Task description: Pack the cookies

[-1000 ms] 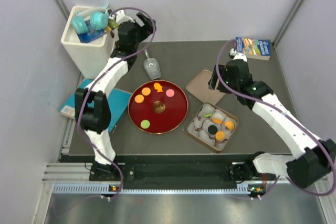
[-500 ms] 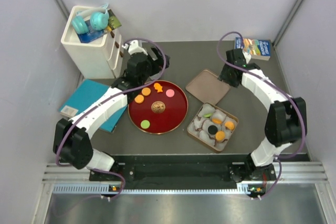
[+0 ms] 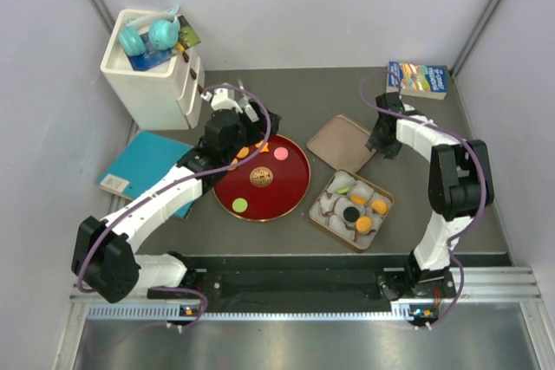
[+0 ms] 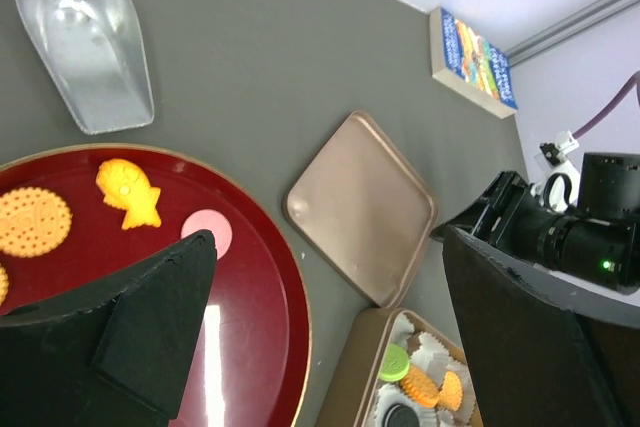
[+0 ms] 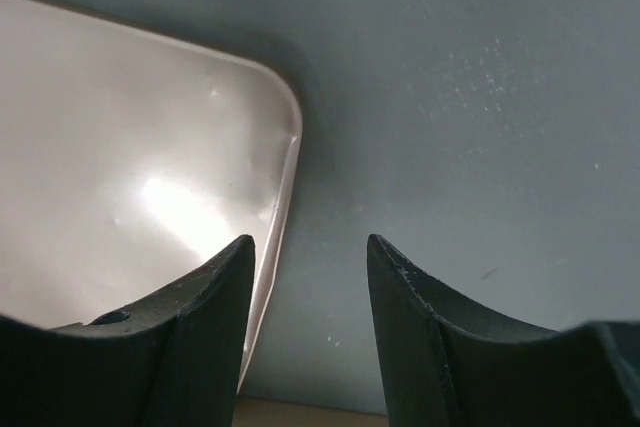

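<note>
The left pincer (image 4: pixel 325 237) is spread wide with nothing between its fingers. It hangs over the far-left part of the red plate (image 4: pixel 255 297).

On the plate by the left finger (image 4: pixel 150 317):
- pink cookie (image 4: pixel 210 229), partly covered by that finger
- fish-shaped orange cookie (image 4: pixel 130 193)
- round orange cookie (image 4: pixel 32 220)

The top view adds a gold emblem (image 3: pixel 261 177) at the plate's centre and a green cookie (image 3: pixel 239 205) near its near-left rim. Beyond the plate a scoop (image 4: pixel 85 42) lies on the table (image 4: pixel 300 47), apart from the rim.

The right pincer (image 5: pixel 310 242) has its fingers moderately apart and holds nothing. It is low over the right edge of the tan lid (image 5: pixel 130 177), one finger above the lid's rim and the other above bare table. Contact with the lid: cannot tell.

The tin (image 3: pixel 333 232) sits right of the plate, close against the lid's near corner. White paper cups (image 3: pixel 338 181) inside it hold the packed cookies (image 3: pixel 358 199): several orange, one green, one black.

Further out:
- a book (image 3: pixel 418 78) at the far right
- a white drawer box (image 3: pixel 152 84) at the far left, with blue headphones (image 3: pixel 147 36) on top
- a teal book (image 3: pixel 147 158) under the left arm
</note>
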Robot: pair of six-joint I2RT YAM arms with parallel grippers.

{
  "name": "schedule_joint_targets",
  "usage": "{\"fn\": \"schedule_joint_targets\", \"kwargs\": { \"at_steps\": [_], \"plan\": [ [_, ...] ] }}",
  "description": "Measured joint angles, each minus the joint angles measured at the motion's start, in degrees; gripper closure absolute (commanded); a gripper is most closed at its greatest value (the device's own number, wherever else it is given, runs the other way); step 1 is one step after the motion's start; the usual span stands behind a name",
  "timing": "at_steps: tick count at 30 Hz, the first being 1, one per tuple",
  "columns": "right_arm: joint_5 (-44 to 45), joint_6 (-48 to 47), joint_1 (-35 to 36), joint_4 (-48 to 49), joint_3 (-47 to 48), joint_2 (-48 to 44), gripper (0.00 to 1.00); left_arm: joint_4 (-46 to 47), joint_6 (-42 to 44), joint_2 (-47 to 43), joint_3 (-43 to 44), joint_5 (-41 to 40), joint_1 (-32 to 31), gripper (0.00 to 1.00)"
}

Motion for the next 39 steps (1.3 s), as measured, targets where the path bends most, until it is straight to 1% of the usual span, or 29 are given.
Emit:
{"fn": "schedule_joint_targets", "kwargs": {
  "at_steps": [3, 6, 9, 18, 19, 20, 21, 33, 39],
  "plan": [
    [-0.33, 0.02, -0.24, 0.74, -0.13, 1.53, 0.52, 0.22, 0.02, -0.24, -1.49, 0.0, -0.11, 0.02],
    [-0.66, 0.02, -0.24, 1.42, -0.15, 2.71, 0.55, 0.2, 0.0, -0.24, -2.4, 0.09, -0.15, 0.03],
    [-0.72, 0.02, -0.24, 1.81, -0.07, 3.72, 0.61, 0.33, -0.04, -0.26, -2.82, 0.26, -0.2, 0.04],
    [0.11, 0.57, -0.24, 4.0, 0.26, 4.39, 0.88, 0.48, -0.11, -0.26, -4.07, 0.39, -0.33, 0.05],
    [0.11, 0.85, -0.24, 4.2, 0.26, 4.44, 0.94, 0.48, -0.2, -0.24, -4.11, 0.39, -0.35, 0.06],
    [0.07, 1.01, -0.24, 4.37, 0.26, 4.44, 0.98, 0.48, -0.24, -0.24, -4.13, 0.39, -0.39, 0.06],
    [0.0, 1.14, -0.24, 4.55, 0.26, 4.46, 1.0, 0.48, -0.31, -0.24, -4.13, 0.39, -0.44, 0.06],
    [0.48, 1.95, -0.24, 4.57, 0.31, 4.31, 1.0, 0.63, -1.14, 0.02, -4.13, 0.44, -0.92, 0.07],
    [0.26, 2.45, -0.24, 1.2, 2.54, 2.1, 1.0, 0.66, -1.49, 0.02, -4.13, 0.92, -1.07, 0.07]
  ]
}}
